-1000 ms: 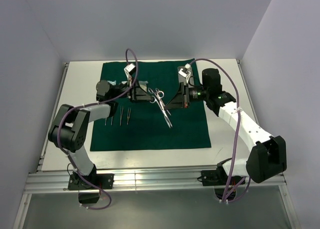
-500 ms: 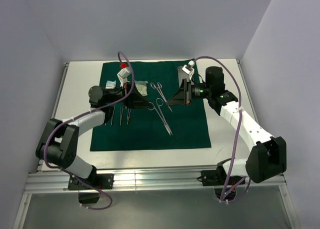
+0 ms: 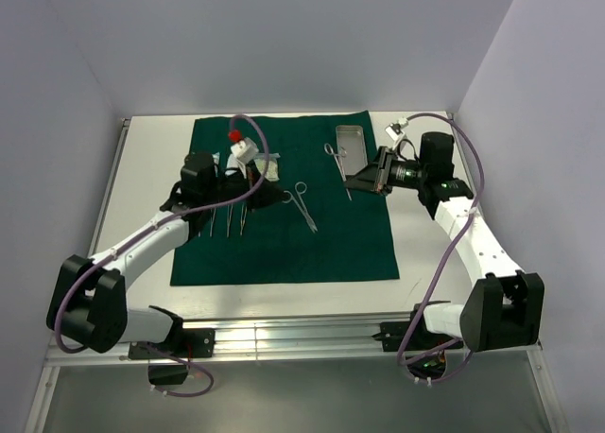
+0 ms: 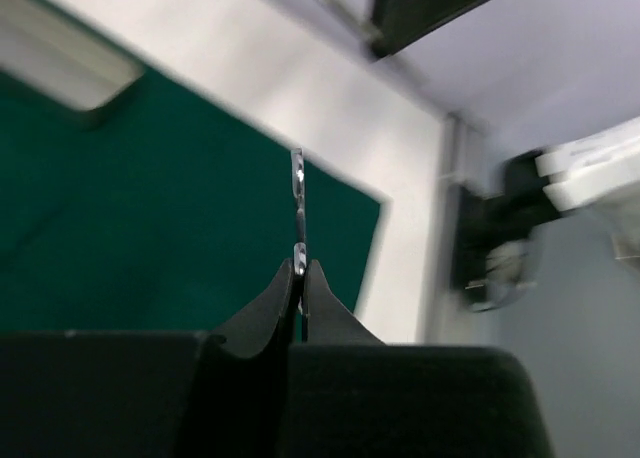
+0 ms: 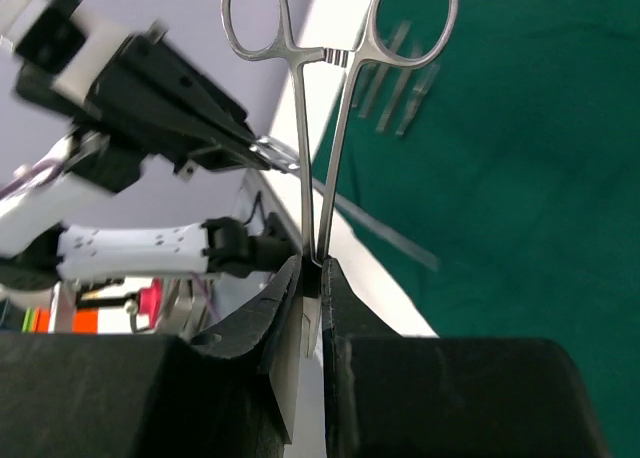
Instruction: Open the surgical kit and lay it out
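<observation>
From above and behind the arm bases, looks steeply down, far enough to take in the whole table (image 3: pixel 151 149) and green cloth (image 3: pixel 359 234). On the left wrist, sits tight behind the left gripper (image 4: pixel 300 270), sighting along a slim steel tool (image 4: pixel 297 178) low across the cloth toward the table's right edge. On the right wrist, peers past the right gripper (image 5: pixel 312 268) and its clamp (image 5: pixel 335 38) at the left arm (image 5: pixel 130 243). Shares the cloth across all three.

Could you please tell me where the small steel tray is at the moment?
In the top view, the steel tray lies at the far right of the green cloth, just beyond the right gripper holding a clamp.
</observation>
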